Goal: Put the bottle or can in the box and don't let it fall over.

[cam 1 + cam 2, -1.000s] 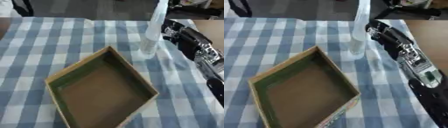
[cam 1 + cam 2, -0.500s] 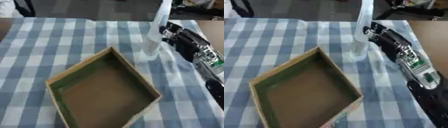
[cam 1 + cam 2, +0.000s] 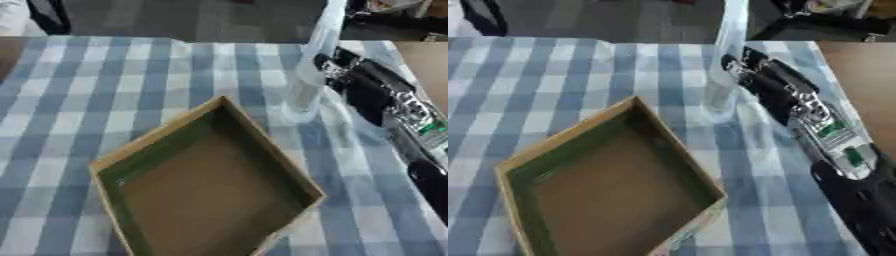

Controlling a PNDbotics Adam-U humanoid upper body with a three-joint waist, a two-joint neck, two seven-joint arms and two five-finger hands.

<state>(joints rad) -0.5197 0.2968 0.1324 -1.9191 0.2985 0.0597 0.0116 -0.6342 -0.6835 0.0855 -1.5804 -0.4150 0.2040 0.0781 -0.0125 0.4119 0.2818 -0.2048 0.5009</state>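
A tall clear plastic bottle (image 3: 308, 85) stands upright on the blue-and-white checked cloth, at the far right. My right hand (image 3: 767, 87) reaches in from the lower right and lies close against the bottle's right side. Its fingers are stretched out toward the bottle, not curled round it, and whether they touch it I cannot tell. An open cardboard box (image 3: 153, 152) with green inner walls and a brown floor sits in front of the bottle to the left, turned cornerwise, with nothing in it. My left hand shows in no view.
The cloth (image 3: 105, 75) spreads out left of the bottle and box. A bare brown table surface (image 3: 859, 75) lies to the right of the cloth. Dark shapes (image 3: 833, 20) stand beyond the far edge, behind the bottle.
My right hand has crept a little forward and left, closer to the bottle's side. The bottle and box stay where they were.
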